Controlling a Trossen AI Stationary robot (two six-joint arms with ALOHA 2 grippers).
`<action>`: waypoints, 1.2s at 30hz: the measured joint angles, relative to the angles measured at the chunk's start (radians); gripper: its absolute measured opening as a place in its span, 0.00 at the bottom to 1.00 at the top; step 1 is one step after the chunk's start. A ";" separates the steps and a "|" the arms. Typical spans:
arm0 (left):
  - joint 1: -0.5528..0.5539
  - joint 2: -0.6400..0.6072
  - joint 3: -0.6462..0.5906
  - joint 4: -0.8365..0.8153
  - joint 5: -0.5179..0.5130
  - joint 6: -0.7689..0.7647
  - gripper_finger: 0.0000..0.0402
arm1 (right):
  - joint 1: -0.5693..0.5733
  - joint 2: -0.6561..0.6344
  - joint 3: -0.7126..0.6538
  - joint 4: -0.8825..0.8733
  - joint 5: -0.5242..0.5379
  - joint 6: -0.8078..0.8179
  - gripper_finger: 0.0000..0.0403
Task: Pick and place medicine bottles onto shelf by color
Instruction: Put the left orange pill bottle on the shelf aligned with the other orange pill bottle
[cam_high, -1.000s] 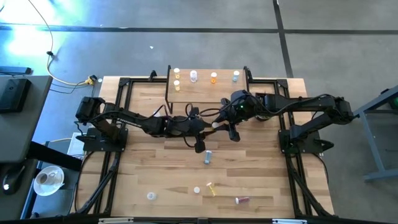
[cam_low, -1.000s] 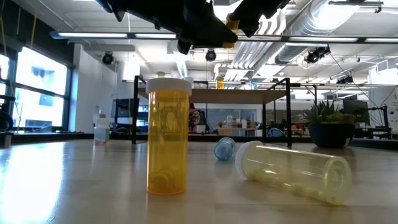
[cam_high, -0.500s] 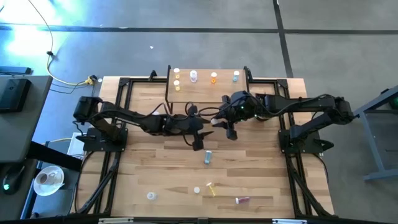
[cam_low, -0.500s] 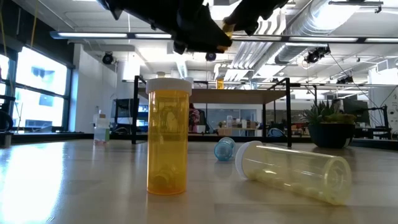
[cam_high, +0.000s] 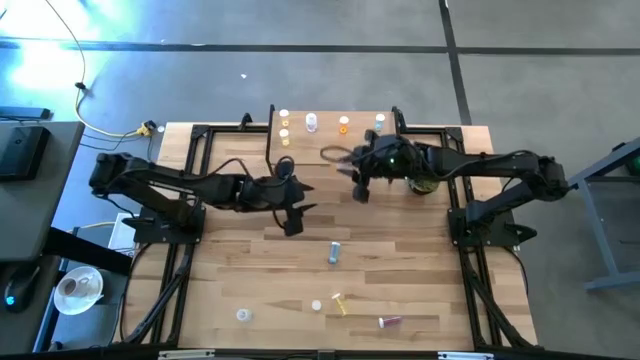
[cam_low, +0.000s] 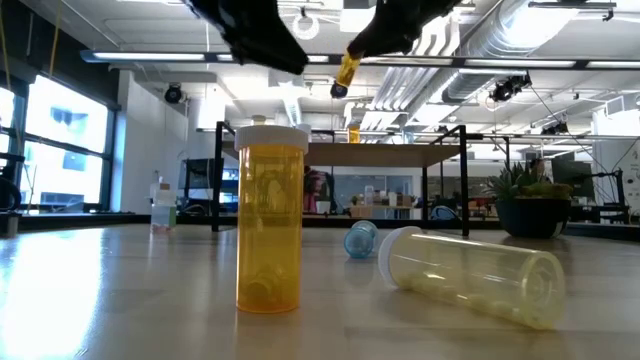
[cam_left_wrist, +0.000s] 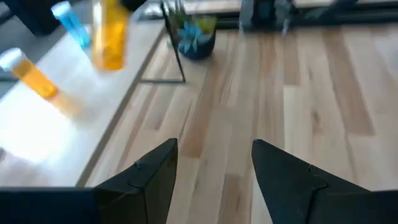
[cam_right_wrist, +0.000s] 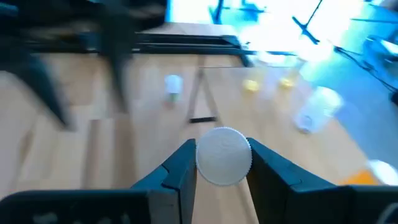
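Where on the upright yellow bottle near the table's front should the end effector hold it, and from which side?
Probably from straight above, closing on the round body of the yellow bottle just under its white cap: it stands upright, and nothing touches its sides.

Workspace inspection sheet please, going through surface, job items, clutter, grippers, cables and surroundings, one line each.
Surface: wood-plank table, black frame rails along both sides.
Job's things: shelf at the far edge carries five upright bottles; a blue bottle lies mid-table; an upright yellow bottle and a lying pale bottle are near the front edge, plus a pinkish-red one.
Clutter: potted plant beside the shelf.
Grippers: right gripper shut on a white-capped orange bottle, held above the table near the shelf; left gripper open, empty.
Cables: one on the floor.
Surroundings: open room, ceiling ducts; what looks like a person in the background.
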 joint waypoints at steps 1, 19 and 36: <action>-0.003 -0.007 0.004 -0.009 0.001 -0.009 0.48 | -0.015 0.000 0.000 0.001 0.001 0.004 0.26; -0.093 -0.076 -0.142 -0.124 -0.208 -0.228 0.46 | -0.268 0.000 0.006 -0.011 -0.189 0.131 0.26; -0.128 -0.099 -0.255 -0.121 -0.207 -0.349 0.46 | -0.294 0.193 0.328 -0.350 -0.196 0.129 0.26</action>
